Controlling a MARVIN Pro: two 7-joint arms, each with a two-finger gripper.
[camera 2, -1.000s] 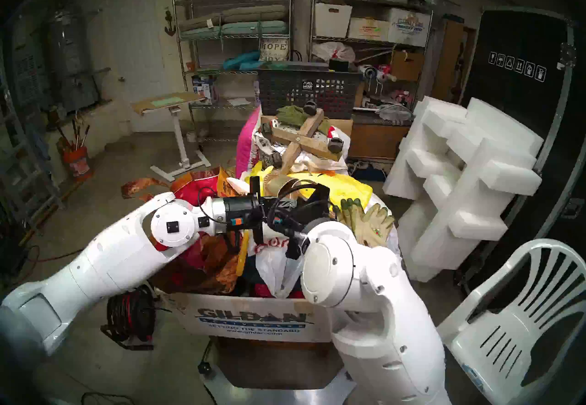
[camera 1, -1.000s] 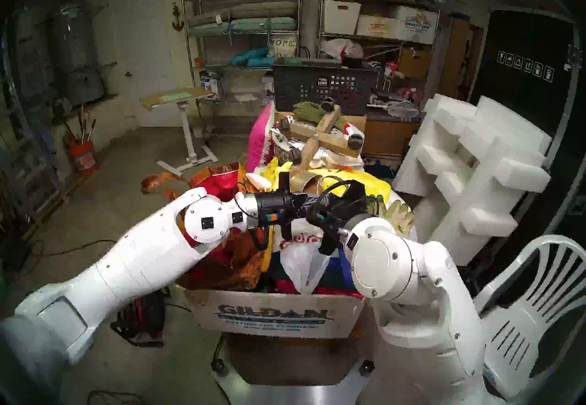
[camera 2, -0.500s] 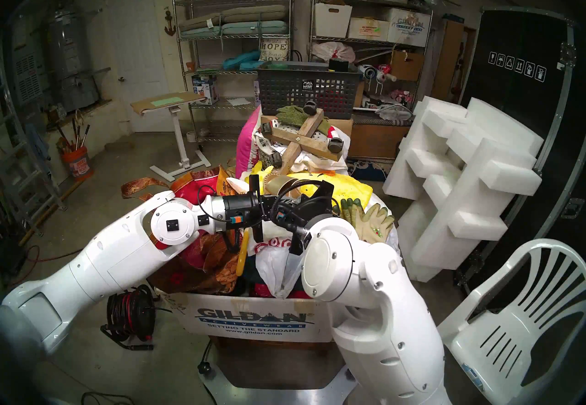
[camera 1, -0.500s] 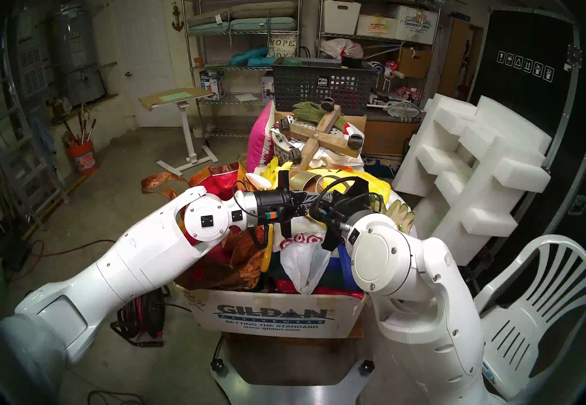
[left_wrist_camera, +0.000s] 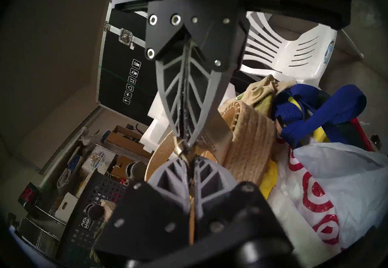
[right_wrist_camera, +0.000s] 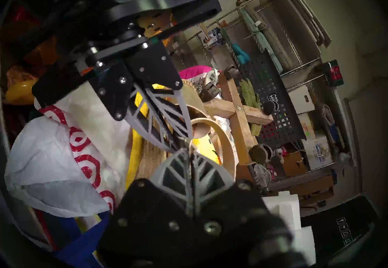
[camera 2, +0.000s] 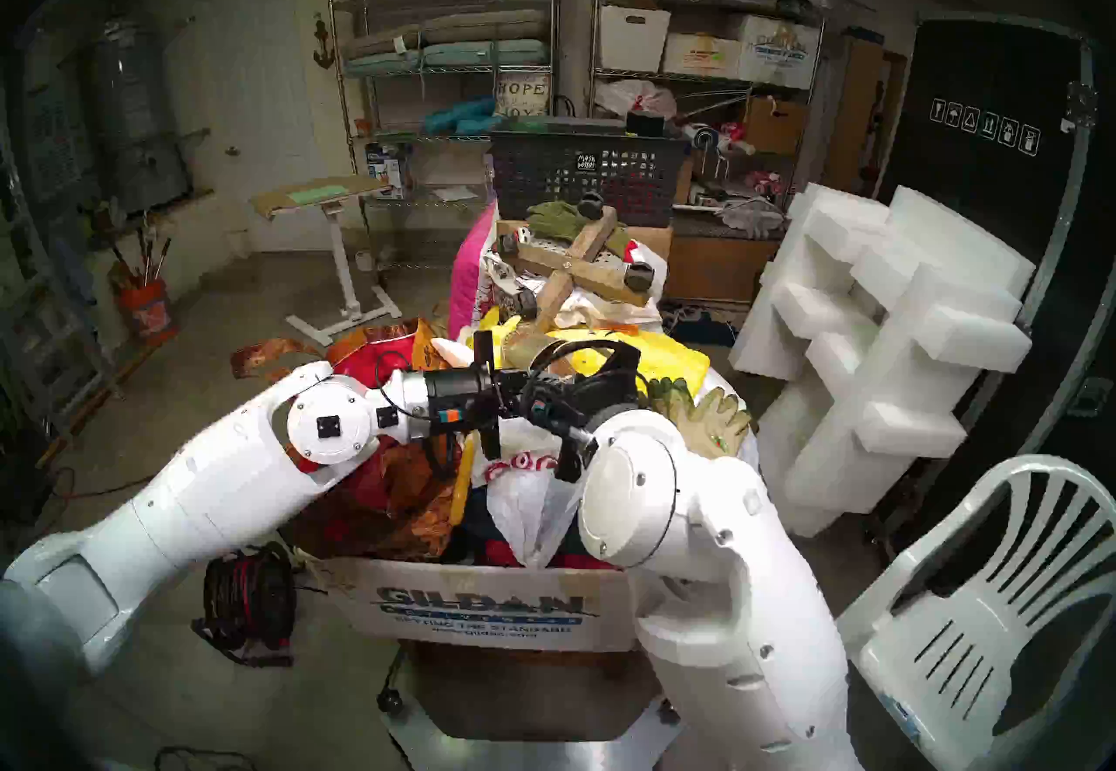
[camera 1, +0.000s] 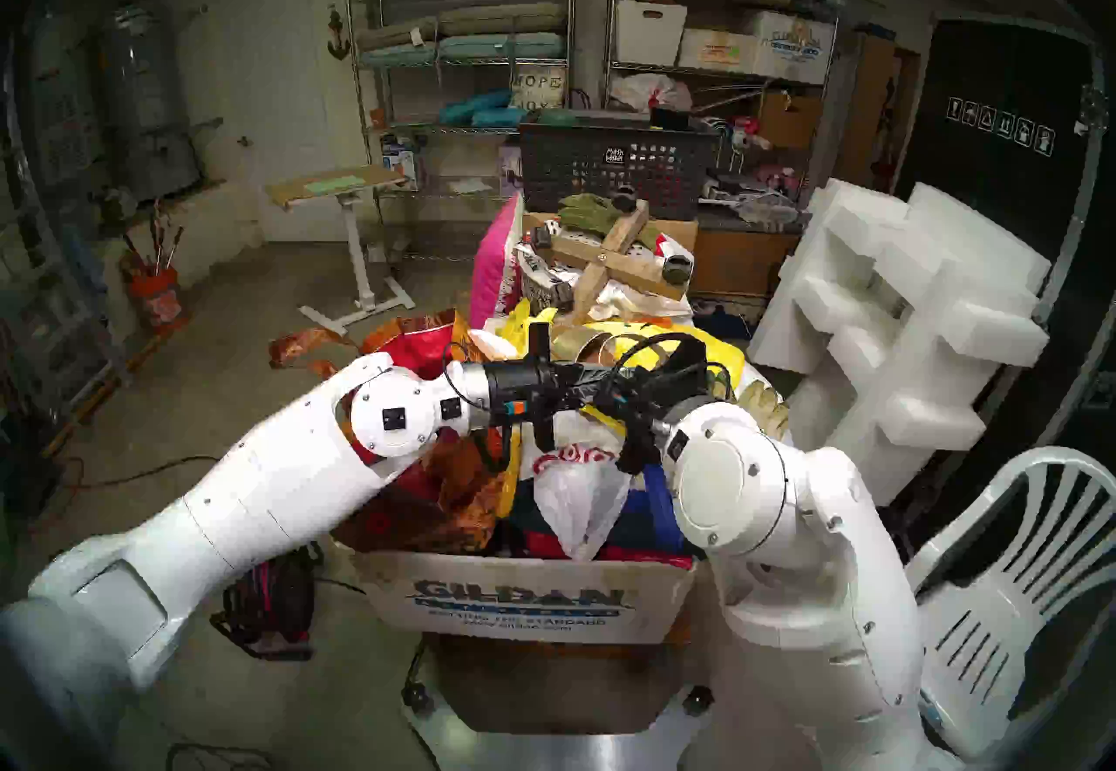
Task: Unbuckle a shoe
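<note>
Shoe (left_wrist_camera: 247, 135): a rope-soled sandal with a gold toe band, lying on its side on top of the heap in the cardboard box (camera 1: 525, 601), between a yellow bag (camera 1: 712, 350) and a white bag with red rings (left_wrist_camera: 315, 187).
Strap (right_wrist_camera: 222, 135): a thin gold loop arching up from the sandal.
Left claw (left_wrist_camera: 190, 159): pressed together on the strap at the small buckle; the gold piece shows at its tips.
Right claw (right_wrist_camera: 190, 151): pressed together, pinching the strap loop near its top.
Both claws: tip to tip above the sandal, nearly touching.
Gloves (camera 2: 706, 419): tan with green fingers, just to the right of the right wrist.
Around: a blue strap (left_wrist_camera: 327, 112) beside the sandal's heel; a white plastic chair (camera 1: 1014, 570) to the right of the box.
</note>
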